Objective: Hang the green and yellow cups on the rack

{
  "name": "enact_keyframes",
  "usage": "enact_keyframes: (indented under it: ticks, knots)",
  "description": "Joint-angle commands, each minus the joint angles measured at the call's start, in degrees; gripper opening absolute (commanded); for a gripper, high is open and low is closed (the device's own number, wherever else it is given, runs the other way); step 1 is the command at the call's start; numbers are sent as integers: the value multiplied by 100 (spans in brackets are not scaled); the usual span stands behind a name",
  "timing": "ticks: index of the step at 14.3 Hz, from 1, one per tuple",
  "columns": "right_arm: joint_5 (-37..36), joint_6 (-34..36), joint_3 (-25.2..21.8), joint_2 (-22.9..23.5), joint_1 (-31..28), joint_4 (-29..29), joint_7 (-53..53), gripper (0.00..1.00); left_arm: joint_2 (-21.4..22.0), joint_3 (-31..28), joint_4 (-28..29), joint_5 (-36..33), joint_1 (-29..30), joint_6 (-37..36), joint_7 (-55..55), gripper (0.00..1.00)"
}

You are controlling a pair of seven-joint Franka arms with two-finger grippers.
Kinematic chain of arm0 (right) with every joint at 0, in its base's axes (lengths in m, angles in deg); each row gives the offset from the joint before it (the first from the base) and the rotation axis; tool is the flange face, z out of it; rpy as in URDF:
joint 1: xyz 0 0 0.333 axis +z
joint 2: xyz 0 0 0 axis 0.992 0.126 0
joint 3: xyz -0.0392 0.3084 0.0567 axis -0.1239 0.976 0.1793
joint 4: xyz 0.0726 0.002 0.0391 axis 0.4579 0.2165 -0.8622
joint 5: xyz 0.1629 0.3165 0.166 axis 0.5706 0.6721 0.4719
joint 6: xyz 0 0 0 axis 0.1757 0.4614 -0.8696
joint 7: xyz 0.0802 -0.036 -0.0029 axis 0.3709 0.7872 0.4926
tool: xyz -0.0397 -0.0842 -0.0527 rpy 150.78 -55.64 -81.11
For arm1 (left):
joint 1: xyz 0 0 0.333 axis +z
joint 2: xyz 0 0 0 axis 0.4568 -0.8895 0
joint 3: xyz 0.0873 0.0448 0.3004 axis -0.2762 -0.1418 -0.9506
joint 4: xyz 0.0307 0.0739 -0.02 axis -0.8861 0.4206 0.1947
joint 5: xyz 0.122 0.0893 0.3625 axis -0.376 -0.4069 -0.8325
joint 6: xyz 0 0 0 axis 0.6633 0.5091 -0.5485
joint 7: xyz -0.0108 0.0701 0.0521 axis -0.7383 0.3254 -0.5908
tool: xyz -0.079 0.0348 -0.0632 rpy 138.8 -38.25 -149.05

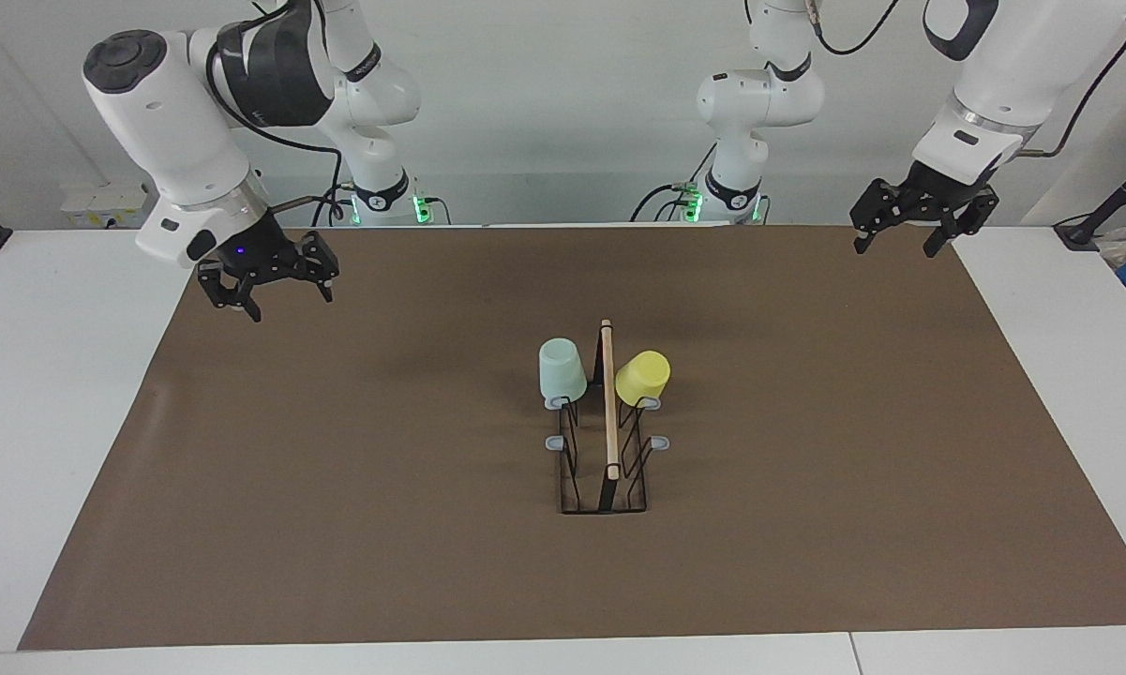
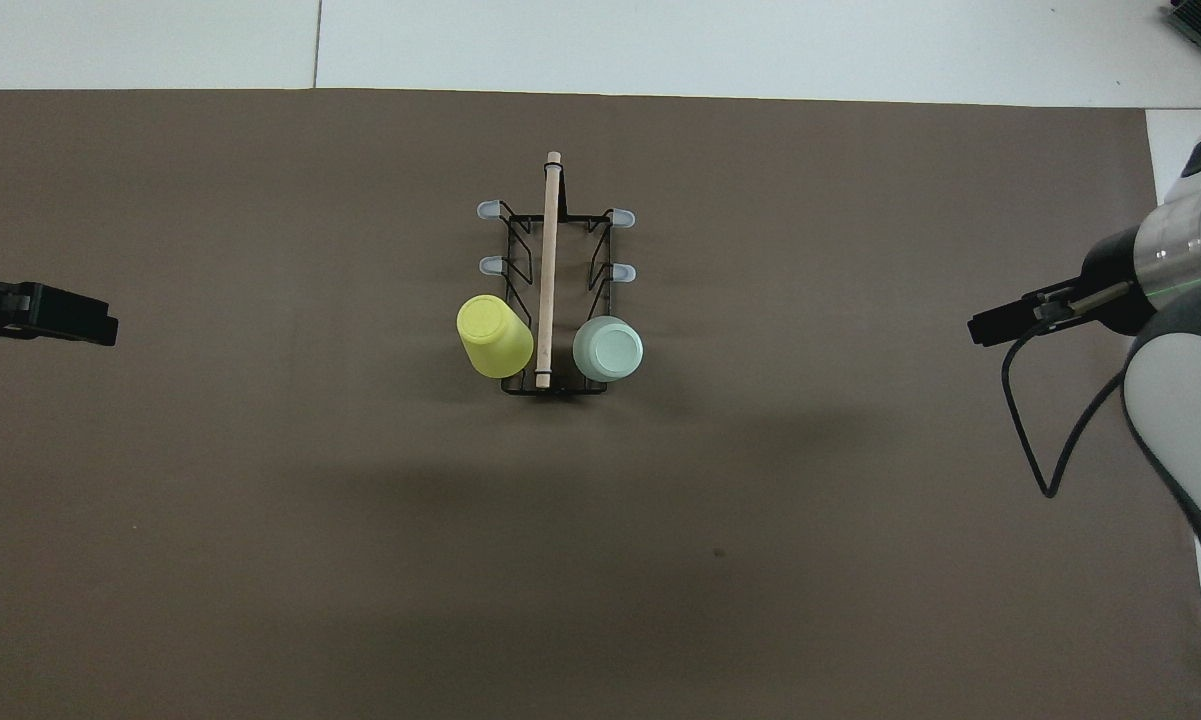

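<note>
White walls back a white tabletop (image 1: pixel 56 422) covered almost edge to edge by a brown mat (image 1: pixel 337 487). At the mat's middle stands the rack (image 1: pixel 604 469), its wooden rod (image 1: pixel 608 403) running from the robots' edge toward the edge away from them. Both cups sit upside down on the pair of prongs nearest the robots: the green cup (image 1: pixel 562 369) on the prong toward the right arm's end, the yellow cup (image 1: pixel 642 377) on the prong toward the left arm's end, leaning outward. Four grey prong tips farther from the robots are bare.

The overhead view shows the cups' round bottoms and the rod between them, with the green cup (image 2: pixel 608 349) upright and the yellow cup (image 2: pixel 494 335) tilted away from the rod; the facing view shows more of the arms' length.

The right gripper (image 1: pixel 286 295) hangs over the mat's side at its own end, jaws apart, holding nothing. The left gripper (image 1: pixel 895 242) hangs over the mat's side at its end, jaws likewise apart and empty.
</note>
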Motion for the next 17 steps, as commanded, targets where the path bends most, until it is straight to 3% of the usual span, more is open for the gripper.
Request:
enact_keyframes:
  ticks: [1,6,12,17]
  knots:
    - [-188,341,-100,10,162,-200,-140,100,38,-19,53,27,40,-57,47,100]
    - [-232,1177,-92,11,452,-622,-1130,100,38,-28,54,27,66,-66,47,100]
    - [-39,1406,-101,-16,514,-658,-2020,100,38,-19,54,27,31,-66,47,100]
    - [-117,1126,-101,-25,514,-650,-2021,100,38,-19,53,27,-4,-13,47,100]
